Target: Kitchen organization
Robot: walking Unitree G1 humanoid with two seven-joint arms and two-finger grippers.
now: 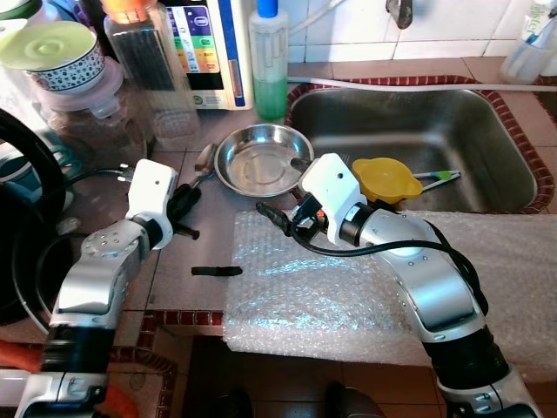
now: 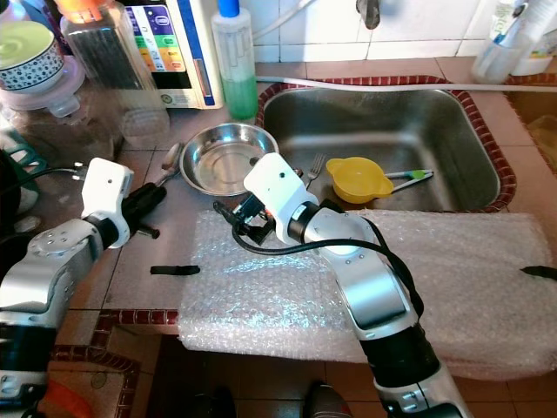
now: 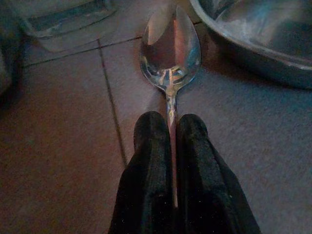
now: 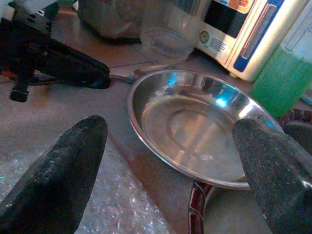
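My left gripper (image 3: 170,126) is shut on the handle of a steel spoon (image 3: 170,46) that lies on the tiled counter, just left of a round steel bowl (image 1: 261,158). In the eye views the spoon's bowl end (image 1: 204,158) sticks out past the black fingers (image 1: 181,205). My right gripper (image 4: 170,124) is open, with its two fingers spread wide at the bowl's near rim and nothing held between them. The right wrist rests above the far edge of a bubble wrap sheet (image 1: 348,292).
The steel sink (image 1: 435,117) holds a yellow funnel-like cup (image 1: 385,178), a fork (image 2: 315,165) and a green-handled utensil (image 1: 439,177). A green soap bottle (image 1: 268,65), a clear jar (image 1: 157,74) and a white appliance (image 1: 204,52) stand behind. A small black piece (image 1: 216,271) lies on the counter.
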